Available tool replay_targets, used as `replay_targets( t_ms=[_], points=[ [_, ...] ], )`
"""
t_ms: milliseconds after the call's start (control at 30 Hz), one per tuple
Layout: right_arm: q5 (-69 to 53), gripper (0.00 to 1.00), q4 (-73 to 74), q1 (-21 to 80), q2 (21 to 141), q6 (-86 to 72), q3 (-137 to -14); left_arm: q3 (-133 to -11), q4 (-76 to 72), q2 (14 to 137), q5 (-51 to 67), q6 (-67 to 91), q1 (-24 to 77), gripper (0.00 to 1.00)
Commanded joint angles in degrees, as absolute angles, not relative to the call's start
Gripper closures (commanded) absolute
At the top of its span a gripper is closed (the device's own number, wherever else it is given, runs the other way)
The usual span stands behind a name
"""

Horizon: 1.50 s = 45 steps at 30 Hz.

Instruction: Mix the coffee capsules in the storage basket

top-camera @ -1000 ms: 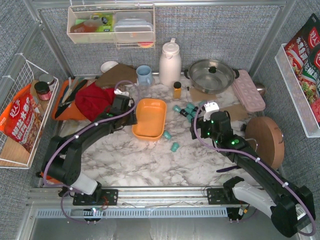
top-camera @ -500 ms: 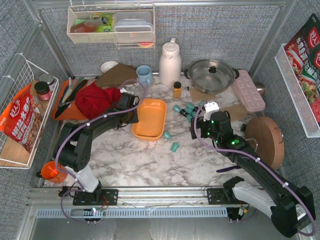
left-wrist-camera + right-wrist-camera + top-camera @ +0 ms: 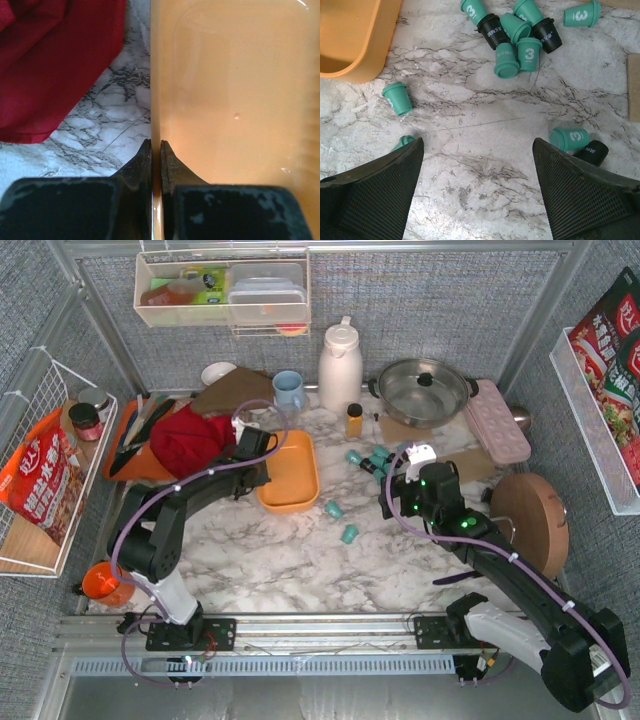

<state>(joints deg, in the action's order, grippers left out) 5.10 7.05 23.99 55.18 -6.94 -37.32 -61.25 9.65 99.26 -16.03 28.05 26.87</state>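
At the basket's left rim, my left gripper (image 3: 155,150) is clenched on the thin wall of the storage basket (image 3: 230,100), one finger inside and one outside. I judge this edge hold is meant for tipping or dragging it. Basket sits left of centre on the counter (image 3: 485,105), just beside a red cloth (image 3: 55,60). Its long axis runs from the near edge toward the back wall, open side up and apparently sitting flat on the counter. The coffee capsules (image 3: 517,40) lie scattered on the marble, none visible inside. Right gripper (image 3: 476,150) hangs spread wide above them, grasping nothing.
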Motion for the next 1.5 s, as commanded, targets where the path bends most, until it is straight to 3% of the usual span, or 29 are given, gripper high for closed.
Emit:
replay_targets(
  t_ms=[0,300,867,967,1067,1267,1467],
  points=[
    [4.76,0.06,5.6,24.02,55.32,-7.47,-37.76,-60.48,11.03,98.64,-20.86,29.91,26.1,0.9],
    [4.59,0.06,5.65,24.02,55.57,-7.56,-37.79,-60.19,10.31,98.07,-17.49,21.78,24.05,0.89],
    [2.56,0.06,5.53,24.06,57.51,-7.21,-38.22,-72.18,16.95,106.87,-14.83,13.91,21.13,0.83],
    [1.99,0.06,5.54,24.02,58.06,-7.21,-38.39,-71.84,16.88,106.14,-15.52,14.14,21.17,0.76],
    [1.36,0.06,5.45,24.0,58.72,-7.05,-38.56,-71.81,17.04,104.94,-15.99,14.51,21.13,0.55],
    [0.59,0.06,5.91,24.02,59.1,-6.04,-39.08,-71.27,16.35,98.87,-17.81,15.37,21.18,0.4],
    [2.74,0.05,8.99,24.1,55.93,-5.58,-40.94,-71.44,17.46,89.07,-18.98,17.03,21.28,0.14]
  ],
)
